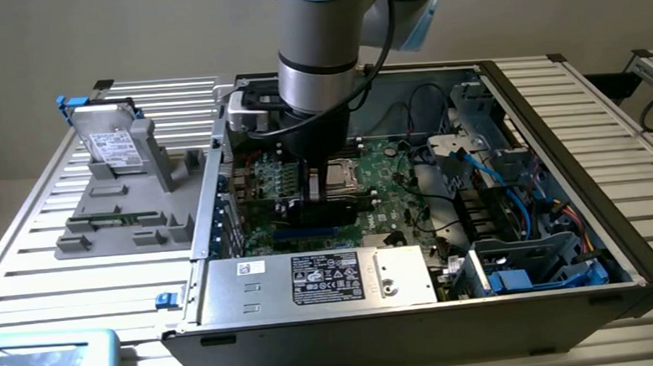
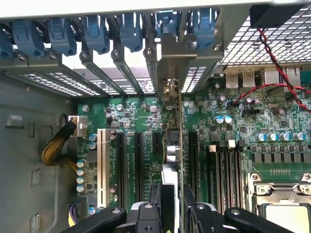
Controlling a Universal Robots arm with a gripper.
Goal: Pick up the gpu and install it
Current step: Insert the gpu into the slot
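Observation:
My gripper [image 1: 324, 191] reaches down into the open computer case [image 1: 570, 137], over the green motherboard [image 1: 394, 184]. It is shut on the gpu [image 1: 330, 210], a dark thin card held upright. In the wrist view the gpu [image 2: 181, 145] shows edge-on between the two black fingers [image 2: 167, 208] of the gripper [image 2: 177, 206]. It stands over the motherboard's black expansion slots [image 2: 137, 165]. The card's silver bracket [image 2: 175, 58] sits at the case's rear slot openings, under the blue clips [image 2: 129, 29]. Whether the card's edge sits in a slot I cannot tell.
A grey holder [image 1: 127, 219] stands at the exterior view's left with a hard drive [image 1: 113, 148] and a green memory stick [image 1: 110, 219]. Inside the case are the power supply [image 1: 315, 280], the drive cage with blue cables [image 1: 532, 264], the processor socket [image 2: 286, 213] and red wires [image 2: 262, 87].

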